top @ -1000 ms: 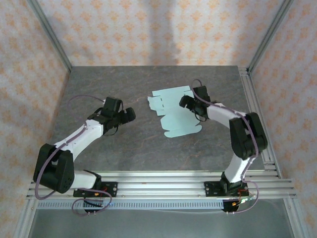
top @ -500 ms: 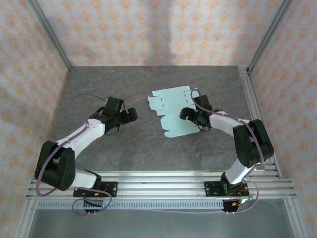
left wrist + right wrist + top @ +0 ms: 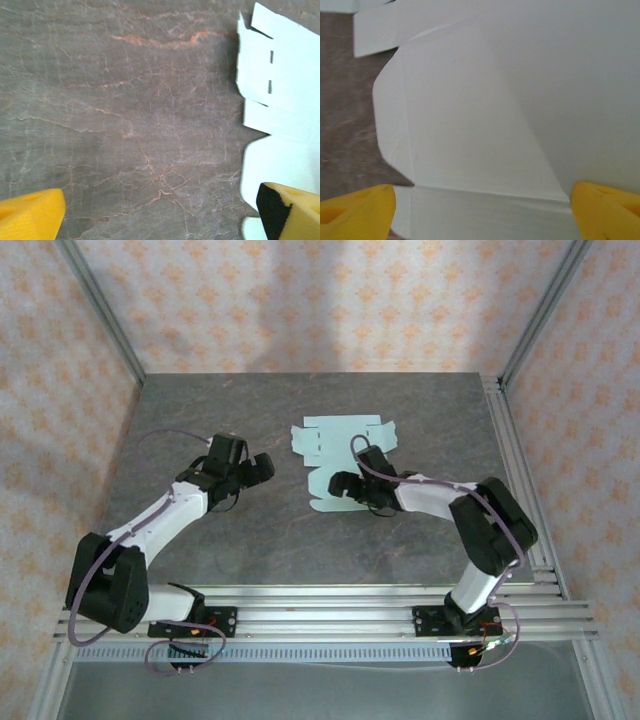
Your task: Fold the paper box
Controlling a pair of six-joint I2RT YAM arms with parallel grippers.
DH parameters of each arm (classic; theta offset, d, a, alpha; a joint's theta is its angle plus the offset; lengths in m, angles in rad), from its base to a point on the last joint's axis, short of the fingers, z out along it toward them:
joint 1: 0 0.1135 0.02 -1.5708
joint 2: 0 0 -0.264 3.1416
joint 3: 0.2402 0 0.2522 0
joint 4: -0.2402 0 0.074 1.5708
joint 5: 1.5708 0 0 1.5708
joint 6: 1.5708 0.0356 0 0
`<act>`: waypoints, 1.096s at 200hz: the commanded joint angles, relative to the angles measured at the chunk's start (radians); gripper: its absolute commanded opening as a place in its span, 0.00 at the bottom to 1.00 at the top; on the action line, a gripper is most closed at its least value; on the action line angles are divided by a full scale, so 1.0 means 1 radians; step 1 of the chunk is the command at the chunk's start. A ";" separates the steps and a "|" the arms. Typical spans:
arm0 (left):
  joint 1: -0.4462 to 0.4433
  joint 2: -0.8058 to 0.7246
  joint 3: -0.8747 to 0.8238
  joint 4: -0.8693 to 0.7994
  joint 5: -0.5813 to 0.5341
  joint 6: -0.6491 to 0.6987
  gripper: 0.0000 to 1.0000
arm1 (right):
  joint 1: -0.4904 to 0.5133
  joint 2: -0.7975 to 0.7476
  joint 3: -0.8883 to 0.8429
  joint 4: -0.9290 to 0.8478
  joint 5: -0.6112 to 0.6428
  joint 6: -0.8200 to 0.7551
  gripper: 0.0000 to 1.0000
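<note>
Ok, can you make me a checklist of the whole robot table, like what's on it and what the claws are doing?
Surface: grey stone-look table, no spills seen.
Job's things: the paper box is a pale mint sheet with flaps and tabs, lying near the middle, not a box shape yet.
Clutter: nothing seen.
Grippers: left gripper open over bare table, left of the sheet; right gripper open, low over the sheet's near part, holding nothing.
Cables: a purple cable loops along each arm; the right arm's loop crosses over the sheet in the top view.
Surroundings: patterned walls, metal frame posts, rails at the near edge.
</note>
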 commanded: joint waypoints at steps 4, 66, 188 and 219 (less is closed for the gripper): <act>0.047 -0.077 -0.024 -0.018 -0.048 -0.028 1.00 | 0.067 0.114 0.042 0.087 -0.038 0.116 0.91; 0.071 -0.123 -0.031 -0.051 -0.039 -0.005 1.00 | 0.123 0.172 0.171 0.241 -0.083 0.169 0.90; 0.064 -0.148 -0.060 -0.034 -0.042 0.007 1.00 | -0.114 0.387 0.592 -0.175 0.047 -0.112 0.92; 0.064 -0.163 -0.071 -0.043 -0.046 0.011 1.00 | -0.122 0.511 0.759 -0.304 0.020 -0.116 0.93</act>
